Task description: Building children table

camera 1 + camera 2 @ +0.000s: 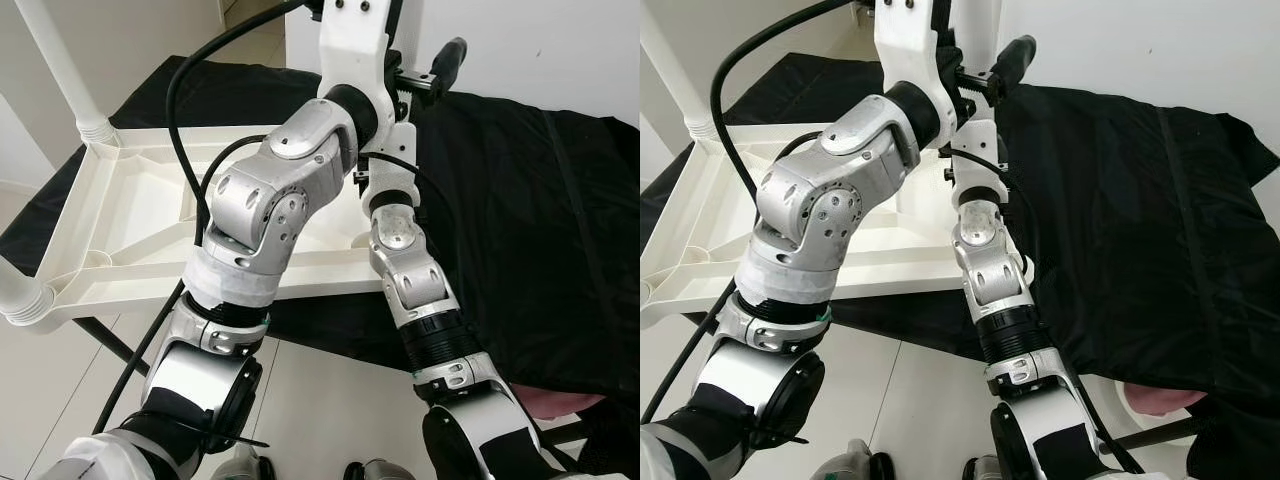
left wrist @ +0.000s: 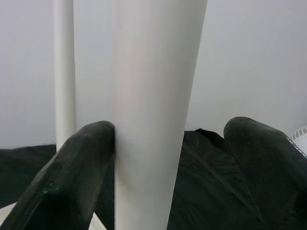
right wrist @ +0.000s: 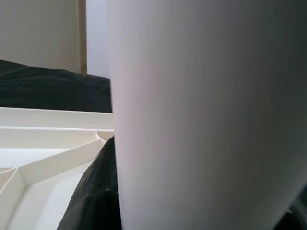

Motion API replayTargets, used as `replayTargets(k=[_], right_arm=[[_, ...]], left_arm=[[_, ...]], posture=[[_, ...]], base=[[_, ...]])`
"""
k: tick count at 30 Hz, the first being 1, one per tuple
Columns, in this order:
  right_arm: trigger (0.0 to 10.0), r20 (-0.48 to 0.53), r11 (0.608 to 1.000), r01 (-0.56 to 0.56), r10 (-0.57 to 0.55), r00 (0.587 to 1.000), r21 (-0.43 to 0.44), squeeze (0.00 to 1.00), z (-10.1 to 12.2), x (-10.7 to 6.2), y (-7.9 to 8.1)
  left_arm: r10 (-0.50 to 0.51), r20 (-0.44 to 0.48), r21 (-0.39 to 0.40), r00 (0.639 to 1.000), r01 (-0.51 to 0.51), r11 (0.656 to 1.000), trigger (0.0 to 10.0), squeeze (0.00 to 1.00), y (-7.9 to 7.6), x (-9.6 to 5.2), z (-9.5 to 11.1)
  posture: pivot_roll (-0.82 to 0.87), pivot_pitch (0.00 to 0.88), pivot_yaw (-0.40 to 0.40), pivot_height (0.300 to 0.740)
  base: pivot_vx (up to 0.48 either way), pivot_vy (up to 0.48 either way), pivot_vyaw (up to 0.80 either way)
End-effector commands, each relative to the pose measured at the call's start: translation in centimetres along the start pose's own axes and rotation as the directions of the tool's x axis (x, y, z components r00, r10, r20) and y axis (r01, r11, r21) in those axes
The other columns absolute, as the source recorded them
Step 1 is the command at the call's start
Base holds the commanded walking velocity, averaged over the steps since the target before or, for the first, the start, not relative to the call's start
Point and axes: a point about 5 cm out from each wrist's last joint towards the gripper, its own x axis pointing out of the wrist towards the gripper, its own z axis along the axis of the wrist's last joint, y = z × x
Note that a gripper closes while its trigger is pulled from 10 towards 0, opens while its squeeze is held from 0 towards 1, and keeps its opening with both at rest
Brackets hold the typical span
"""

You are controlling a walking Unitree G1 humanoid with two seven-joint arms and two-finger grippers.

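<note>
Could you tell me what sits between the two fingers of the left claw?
A white table leg, in the left wrist view; one finger touches it, the other stands apart.

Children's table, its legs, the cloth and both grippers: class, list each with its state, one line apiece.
Table top: upside down on the cloth, ribs up.
Corner legs: fitted, upright.
Held leg: upright between the left gripper jaws.
Right gripper: against that leg.
Black cloth: spread, wrinkled.

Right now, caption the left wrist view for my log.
Left gripper straddles an upright white table leg, one finger touching it, over black cloth.
</note>
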Motion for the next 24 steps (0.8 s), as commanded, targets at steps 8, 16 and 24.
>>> replayTargets(k=[8, 16, 24], right_arm=[[10.0, -0.029, 0.998, 0.06, -0.059, 0.998, 0.018, 0.0, -0.4, 0.7, -1.6], [10.0, -0.034, 1.0, 0.01, -0.011, 0.999, -0.027, 0.0, -1.3, 0.6, -2.3], [10.0, -0.016, 0.998, -0.049, 0.048, 0.999, -0.043, 0.0, -1.7, 0.4, -2.6]], left_arm=[[-0.133, 0.011, 0.035, 0.991, 0.132, 0.991, 10.0, 0.0, 0.2, -1.9, -0.1], [-0.083, -0.045, 0.004, 0.996, 0.083, 0.997, 10.0, 0.0, 1.2, -3.6, -2.7], [-0.027, -0.084, 0.007, 0.996, 0.027, 1.0, 10.0, 0.0, 2.4, -5.1, -4.7]], posture=[[-0.04, 0.077, 0.013, 0.74], [-0.05, 0.076, 0.01, 0.74], [-0.04, 0.076, 0.004, 0.74]], base=[[0.0, 0.0, 0.0], [0.0, 0.0, 0.0], [0.0, 0.0, 0.0]])
